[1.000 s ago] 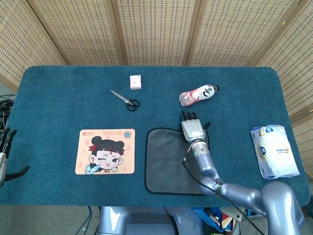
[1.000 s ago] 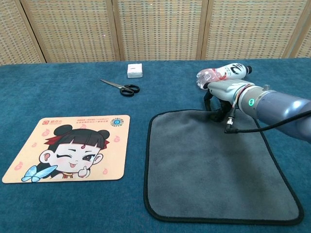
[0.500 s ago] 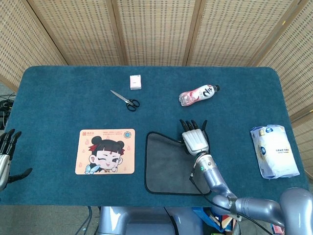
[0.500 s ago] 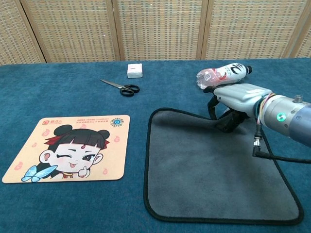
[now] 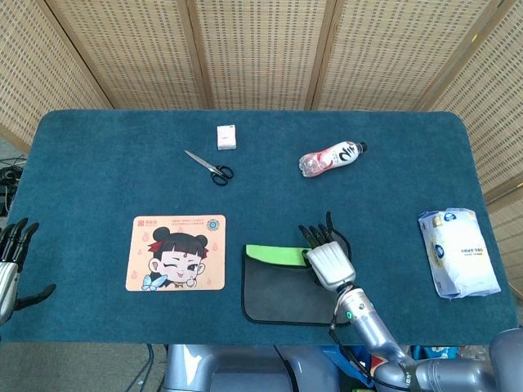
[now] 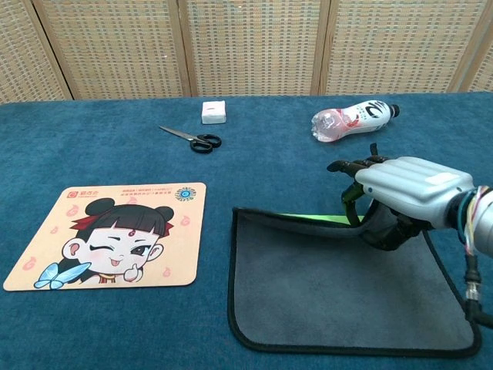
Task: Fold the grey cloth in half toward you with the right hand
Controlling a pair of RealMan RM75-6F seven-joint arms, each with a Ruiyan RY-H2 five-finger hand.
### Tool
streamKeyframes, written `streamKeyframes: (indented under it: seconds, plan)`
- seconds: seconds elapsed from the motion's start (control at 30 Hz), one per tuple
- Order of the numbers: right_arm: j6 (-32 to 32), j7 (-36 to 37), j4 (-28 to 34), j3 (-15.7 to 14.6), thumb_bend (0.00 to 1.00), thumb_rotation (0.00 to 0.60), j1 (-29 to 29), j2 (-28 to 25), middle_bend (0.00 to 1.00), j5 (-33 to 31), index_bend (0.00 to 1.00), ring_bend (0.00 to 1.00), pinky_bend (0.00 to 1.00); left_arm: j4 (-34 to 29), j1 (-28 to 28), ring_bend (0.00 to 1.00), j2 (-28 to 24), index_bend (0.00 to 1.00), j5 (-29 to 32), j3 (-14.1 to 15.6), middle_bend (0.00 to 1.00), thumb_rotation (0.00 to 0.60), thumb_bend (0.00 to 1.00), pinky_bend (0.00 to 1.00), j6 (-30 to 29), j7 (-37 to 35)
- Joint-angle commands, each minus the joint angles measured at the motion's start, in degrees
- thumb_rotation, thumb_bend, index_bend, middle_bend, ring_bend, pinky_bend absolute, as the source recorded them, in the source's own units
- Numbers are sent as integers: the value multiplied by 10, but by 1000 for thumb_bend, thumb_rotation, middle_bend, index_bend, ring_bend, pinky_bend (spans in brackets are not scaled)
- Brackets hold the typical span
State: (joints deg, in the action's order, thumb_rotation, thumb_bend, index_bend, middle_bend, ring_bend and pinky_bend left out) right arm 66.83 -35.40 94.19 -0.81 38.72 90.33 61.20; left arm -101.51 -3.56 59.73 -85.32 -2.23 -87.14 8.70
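Head view: the right hand (image 5: 329, 263) gripped the far edge of the grey cloth (image 5: 282, 294), near its far right corner, and that edge was lifted and turned over, showing a green underside along the top. The cloth lay at about six o'clock on the table (image 5: 98, 155), just right of the cartoon mat (image 5: 176, 252). The left hand (image 5: 11, 260) hung at nine o'clock off the table edge, fingers spread and holding nothing.

The risk, as I judged it, was a skewed fold — the hand held only one side, so the far left corner could lag and the edge land crooked. A weak pinch could also let the hem slip out mid-pull.

Chest view: the raised edge sagged from the right hand (image 6: 404, 193) down toward the left corner, which sat low on the table. Exactly how the fingers closed on the hem was hard to tell here.

Containers: the bottle (image 6: 353, 119) lay on its side at one o'clock — seemingly near empty. In the head view a white pouch (image 5: 458, 251) sat at three o'clock, contents unseen.
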Motion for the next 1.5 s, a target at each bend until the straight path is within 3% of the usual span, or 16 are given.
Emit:
streamKeyframes:
  seconds: [0.03,0.53,1.5]
  plan:
    - [9,-2,7,-14,540,600,-13,-4,0,16,587,0,0,0,2,0,-1,0,-5,2,0,600,153,0,-4,-2]
    - [27,-28,17,-55,540,600,-55,4,0,57,593,0,0,-1,9,0,-5,0,-23,7,0,600,152,0,-18,-11]
    - [23,-52,56,-82,540,600,-111,-10,0,117,594,0,0,-1,11,0,-6,0,-29,7,0,600,153,0,-19,-11]
